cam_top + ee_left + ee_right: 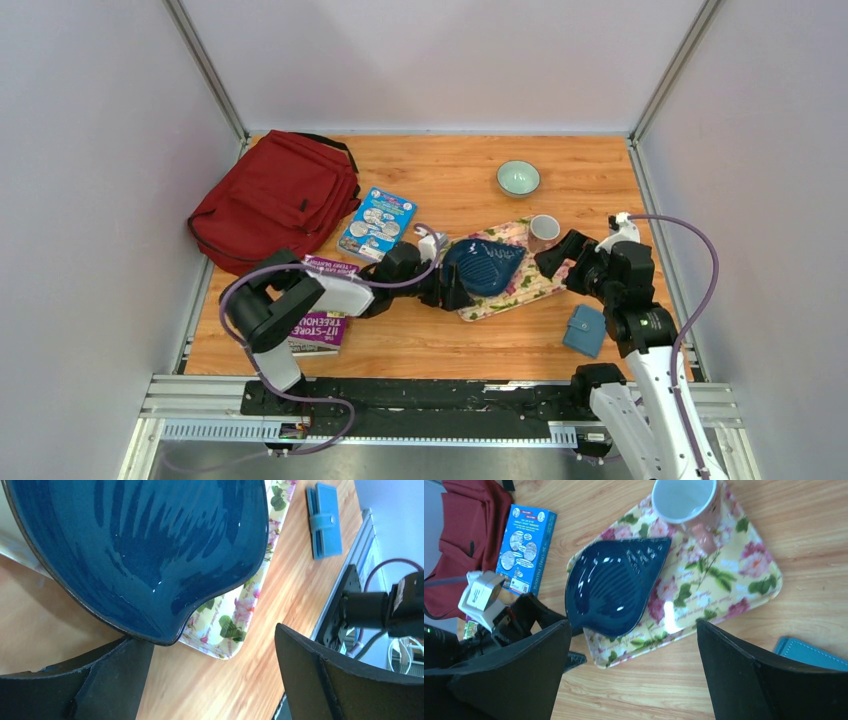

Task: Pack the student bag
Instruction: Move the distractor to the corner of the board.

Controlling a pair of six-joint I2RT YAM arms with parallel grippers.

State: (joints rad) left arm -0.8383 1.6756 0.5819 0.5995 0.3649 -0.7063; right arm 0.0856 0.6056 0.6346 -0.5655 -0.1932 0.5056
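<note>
Counter (pixel 430 190): light wood, closed in by white walls on three sides, with a metal rail at the near edge.
Student bag (pixel 275 200): dark red, lying flat in the far left corner of the counter, close to the left wall. Only the right arm is well apart from it.
Blue booklet (pixel 377 223): flat on the counter, just beside the right edge of the student bag.
Purple book (pixel 325 325): near the front left, partly hidden under the left arm.
Flowered tray (pixel 530 285): in the middle of the counter, between the two arms, set at an angle.
Blue dish (pixel 483 265): dark, leaf-shaped and glossy. It rests on the left part of the flowered tray, and its edge reaches out over the tray's rim.
Pink cup (pixel 543 230): upright on the far corner of the flowered tray.
Pale green bowl (pixel 518 178): alone at the far side, apart from the flowered tray.
Blue wallet (pixel 585 330): closed, on the counter near the right arm.
Left fingers (pixel 115 680): spread wide and low at the left rim of the blue dish. One of them is just under the rim; I cannot tell if it touches.
Right fingers (pixel 514 680): spread wide, holding nothing, above the right side of the flowered tray and looking down on it.
</note>
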